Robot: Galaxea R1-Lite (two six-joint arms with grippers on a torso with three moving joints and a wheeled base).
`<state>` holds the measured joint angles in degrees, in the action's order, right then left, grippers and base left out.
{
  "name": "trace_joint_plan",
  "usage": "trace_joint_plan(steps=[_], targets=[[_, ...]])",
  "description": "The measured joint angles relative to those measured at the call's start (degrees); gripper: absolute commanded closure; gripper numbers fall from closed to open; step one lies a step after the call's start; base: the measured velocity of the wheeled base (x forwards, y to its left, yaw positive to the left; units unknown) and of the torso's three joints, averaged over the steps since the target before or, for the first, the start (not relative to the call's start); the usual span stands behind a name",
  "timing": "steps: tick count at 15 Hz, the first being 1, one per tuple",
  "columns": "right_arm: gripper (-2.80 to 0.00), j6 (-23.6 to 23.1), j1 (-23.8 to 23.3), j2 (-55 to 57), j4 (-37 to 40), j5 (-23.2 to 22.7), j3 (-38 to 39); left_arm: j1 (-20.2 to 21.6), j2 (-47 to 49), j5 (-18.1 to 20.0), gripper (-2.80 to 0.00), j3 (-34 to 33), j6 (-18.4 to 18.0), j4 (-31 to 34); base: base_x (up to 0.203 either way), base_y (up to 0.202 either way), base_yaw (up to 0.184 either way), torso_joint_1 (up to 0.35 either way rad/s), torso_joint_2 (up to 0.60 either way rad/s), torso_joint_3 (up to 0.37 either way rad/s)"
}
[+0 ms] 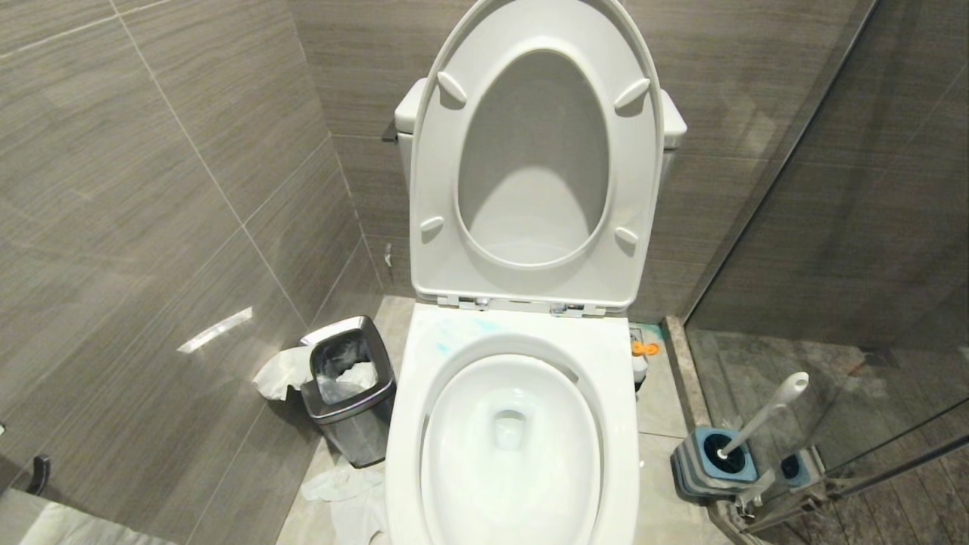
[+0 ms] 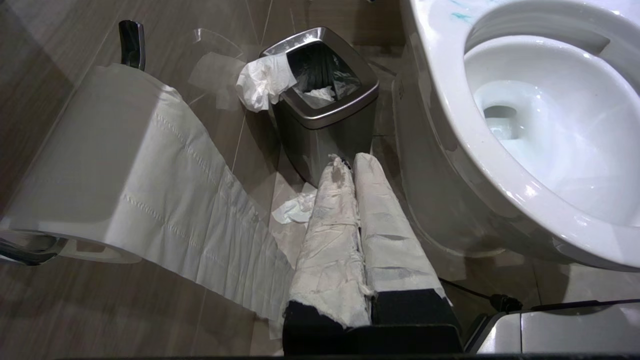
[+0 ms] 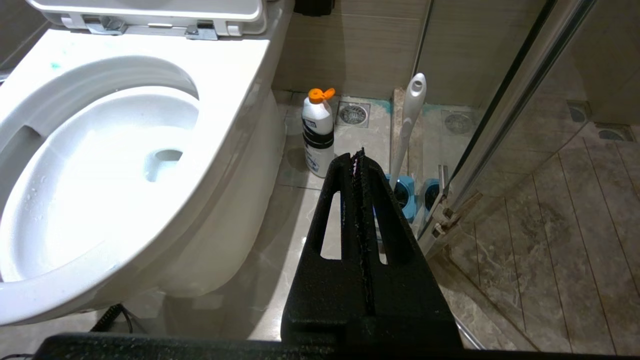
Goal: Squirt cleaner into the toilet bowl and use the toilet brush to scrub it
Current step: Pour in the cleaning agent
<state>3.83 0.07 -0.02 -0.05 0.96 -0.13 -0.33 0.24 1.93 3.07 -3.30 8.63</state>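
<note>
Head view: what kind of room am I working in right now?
A small tiled bathroom, most likely. A white toilet bowl stands with seat and lid raised, a steel waste bin beside it, and the toilet brush sits in its holder by a glass shower partition.

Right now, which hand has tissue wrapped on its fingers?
The left hand, shut beside the waste bin; the right hand has bare black fingers.

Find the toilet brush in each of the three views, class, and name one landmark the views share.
Head view: toilet brush lower right, standing in its holder by the glass door.
Left wrist view: not in it.
Right wrist view: its white handle rises just beyond the right gripper.
Shared landmark: the toilet bowl.
</note>
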Motion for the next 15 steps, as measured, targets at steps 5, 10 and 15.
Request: trace_joint_plan(steps=[5,10,15], targets=[[0.0,0.02,0.0,0.0,-0.02,-0.02,0.0,-0.02,-0.09,-1.49,0.0,0.1,3.15,0.24,0.0,0.0,0.0,0.0,0.0,0.0],[0.0,-0.08,0.0,0.0,-0.02,-0.06,0.0,-0.02,-0.09,-1.51,0.0,0.07,3.23,0.06,0.0,0.0,0.0,0.0,0.0,0.0],[0.0,-0.36,0.0,0.0,0.32,-0.06,0.02,-0.02,-0.09,-1.49,0.0,-0.01,3.22,-0.17,0.0,0.0,0.0,0.0,0.0,0.0]])
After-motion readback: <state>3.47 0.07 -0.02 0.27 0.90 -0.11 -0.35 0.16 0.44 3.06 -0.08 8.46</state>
